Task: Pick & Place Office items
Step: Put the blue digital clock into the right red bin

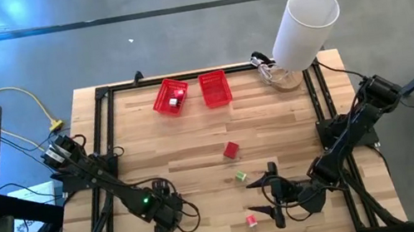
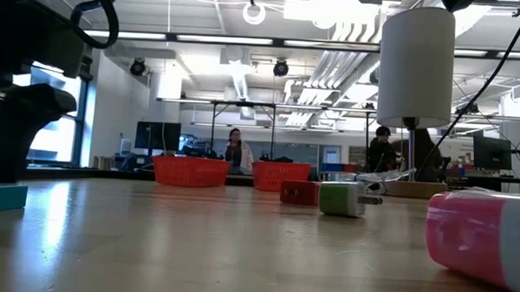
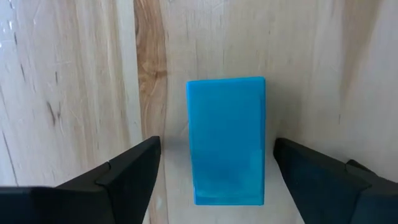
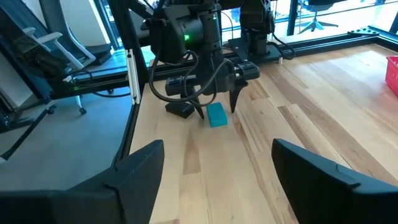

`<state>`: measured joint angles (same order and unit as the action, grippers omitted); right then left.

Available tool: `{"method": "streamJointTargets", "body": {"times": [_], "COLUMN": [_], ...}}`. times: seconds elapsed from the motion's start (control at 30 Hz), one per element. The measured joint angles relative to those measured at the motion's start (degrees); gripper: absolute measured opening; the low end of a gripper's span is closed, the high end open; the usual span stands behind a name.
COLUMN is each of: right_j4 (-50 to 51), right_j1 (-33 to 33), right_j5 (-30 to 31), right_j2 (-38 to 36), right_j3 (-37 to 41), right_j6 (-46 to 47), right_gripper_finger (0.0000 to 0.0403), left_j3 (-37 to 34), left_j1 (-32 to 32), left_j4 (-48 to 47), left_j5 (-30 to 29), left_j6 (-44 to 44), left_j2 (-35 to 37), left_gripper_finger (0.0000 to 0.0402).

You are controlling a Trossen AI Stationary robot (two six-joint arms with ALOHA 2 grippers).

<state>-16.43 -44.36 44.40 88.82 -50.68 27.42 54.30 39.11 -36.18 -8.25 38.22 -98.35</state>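
A teal block (image 3: 226,140) lies flat on the wooden table near its front left. My left gripper (image 4: 216,104) points down over it, open, one finger on either side of the block with a gap on both sides. My right gripper (image 1: 275,197) hangs open and nearly level near the front right, holding nothing. Around it lie a red block (image 1: 231,151), a green block (image 1: 240,177) and a pink block (image 1: 252,221). In the high view the left wrist hides the teal block.
Two red mesh baskets (image 1: 171,97) (image 1: 215,88) stand at the far edge, the left one with a small pale piece inside. A big white cylinder (image 1: 304,25) rises at the far right corner. Black frame rails (image 1: 106,141) run along the table's sides.
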Motion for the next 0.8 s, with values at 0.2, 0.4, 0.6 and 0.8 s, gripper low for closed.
{"method": "streamJointTargets", "body": {"times": [0.2,0.4,0.6,0.8], "right_j4": [-0.02,-0.02,0.0,0.03], "right_j1": [0.0,0.0,0.0,0.0], "right_j5": [0.0,-0.02,-0.02,-0.04], "right_j2": [0.0,0.0,0.02,0.66], "right_j3": [0.0,0.0,0.0,-0.02], "right_j6": [-0.02,-0.02,-0.02,-0.04], "right_gripper_finger": [0.0286,0.0286,0.0286,0.0286], "left_j3": [-0.08,-0.08,-0.15,-0.14], "left_j1": [0.07,0.09,0.07,0.07], "left_j4": [0.35,0.5,0.68,1.56], "left_j5": [-0.02,0.2,0.7,0.7], "left_j6": [0.0,-0.02,0.32,1.03], "left_j2": [-0.11,-0.17,-0.17,0.27], "left_gripper_finger": [0.0247,0.0177,0.0147,0.0149]}}
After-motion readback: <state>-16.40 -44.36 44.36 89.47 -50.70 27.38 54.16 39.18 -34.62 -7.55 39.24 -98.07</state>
